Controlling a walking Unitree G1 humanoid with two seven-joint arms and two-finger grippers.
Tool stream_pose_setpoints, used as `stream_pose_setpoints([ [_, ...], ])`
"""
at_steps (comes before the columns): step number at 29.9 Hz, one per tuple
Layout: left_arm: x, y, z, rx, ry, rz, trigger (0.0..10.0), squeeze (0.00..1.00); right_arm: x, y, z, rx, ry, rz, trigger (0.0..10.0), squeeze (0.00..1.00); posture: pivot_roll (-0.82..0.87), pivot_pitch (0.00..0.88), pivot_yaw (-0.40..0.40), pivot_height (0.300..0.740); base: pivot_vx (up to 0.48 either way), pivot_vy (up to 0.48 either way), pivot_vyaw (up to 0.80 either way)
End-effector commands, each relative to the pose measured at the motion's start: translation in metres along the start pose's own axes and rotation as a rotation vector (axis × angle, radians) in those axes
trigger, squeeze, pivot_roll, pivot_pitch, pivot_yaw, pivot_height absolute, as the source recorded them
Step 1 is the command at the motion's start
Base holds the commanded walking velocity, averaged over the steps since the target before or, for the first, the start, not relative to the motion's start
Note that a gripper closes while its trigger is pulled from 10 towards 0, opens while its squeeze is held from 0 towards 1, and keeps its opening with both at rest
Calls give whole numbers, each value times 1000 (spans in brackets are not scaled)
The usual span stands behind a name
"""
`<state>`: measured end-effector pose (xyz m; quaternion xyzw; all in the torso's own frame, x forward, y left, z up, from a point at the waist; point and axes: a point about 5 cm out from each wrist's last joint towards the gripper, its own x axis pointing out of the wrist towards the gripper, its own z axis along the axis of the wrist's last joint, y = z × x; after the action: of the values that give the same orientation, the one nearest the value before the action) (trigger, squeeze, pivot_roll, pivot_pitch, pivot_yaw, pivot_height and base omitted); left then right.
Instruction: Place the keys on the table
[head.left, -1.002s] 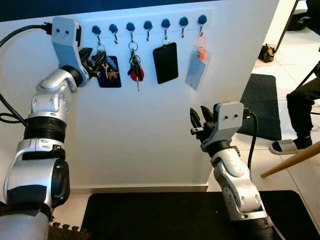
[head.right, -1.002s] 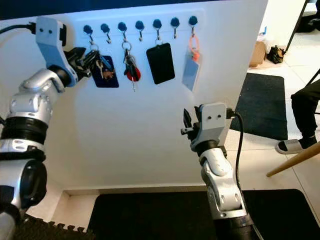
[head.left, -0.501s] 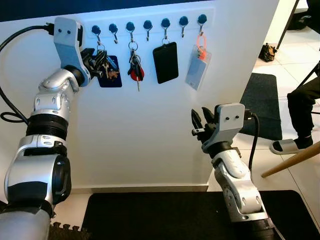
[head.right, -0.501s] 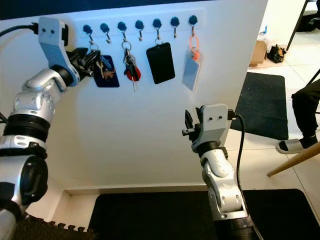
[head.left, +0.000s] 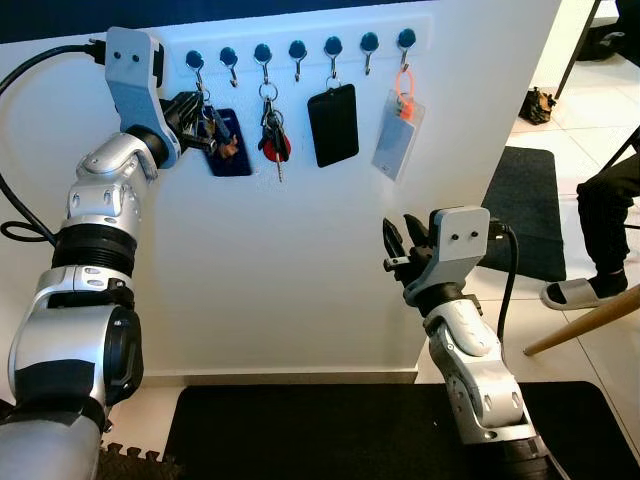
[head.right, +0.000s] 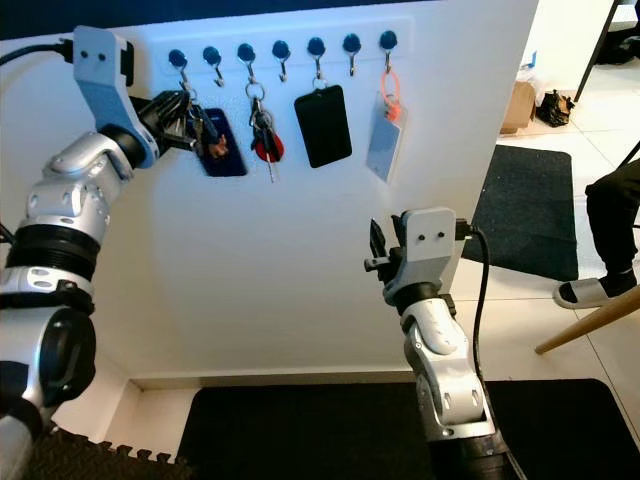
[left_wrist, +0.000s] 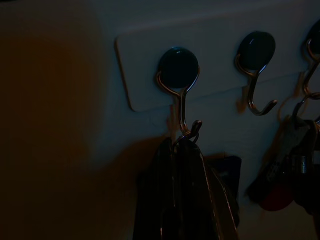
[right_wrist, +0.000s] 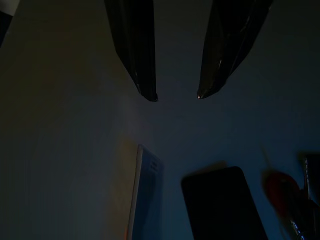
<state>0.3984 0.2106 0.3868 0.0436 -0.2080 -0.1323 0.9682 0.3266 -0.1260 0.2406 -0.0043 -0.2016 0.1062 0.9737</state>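
A bunch of keys (head.left: 212, 122) with a dark blue tag (head.left: 231, 150) hangs from the first hook (left_wrist: 179, 102) of a white hook rail (head.left: 300, 45) on the white wall. My left gripper (head.left: 196, 112) is raised to that hook and shut on the bunch, which tilts the blue tag to the right. In the left wrist view the key ring (left_wrist: 192, 129) sits on the hook's tip, just above my dark fingers (left_wrist: 170, 200). My right gripper (head.left: 400, 245) is held open lower down, close to the wall, with nothing between its fingers (right_wrist: 137, 55).
On the other hooks hang a second key bunch with a red fob (head.left: 274, 140), a black tag (head.left: 333, 125) and a clear card on an orange loop (head.left: 394, 135). A black mat (head.left: 330, 430) lies below. At the right are a person's leg (head.left: 610, 215) and a wooden leg (head.left: 585, 320).
My left gripper has closed in on the bunch and lifted it a little. The blue tag has swung from hanging straight to tilting right. The right arm has stayed still.
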Motion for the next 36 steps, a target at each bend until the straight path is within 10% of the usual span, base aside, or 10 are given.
stream_pose_setpoints([
  [1, -7, 11, -5, -15, 28, 16, 10000, 0, -2, 3, -1, 13, 4, 6, 10000, 0, 68, 268, 128, 740, 0, 0, 0],
  [16, -9, 16, -7, -143, 171, -31, 10000, 0, -2, 3, 0, 15, 4, 3, 10000, 0, 76, 272, 135, 740, 0, 0, 0],
  [36, -12, 38, 41, -446, 0, 19, 10000, 0, -3, 3, -1, 19, 4, 1, 10000, 0, 72, 267, 137, 740, 0, 0, 0],
])
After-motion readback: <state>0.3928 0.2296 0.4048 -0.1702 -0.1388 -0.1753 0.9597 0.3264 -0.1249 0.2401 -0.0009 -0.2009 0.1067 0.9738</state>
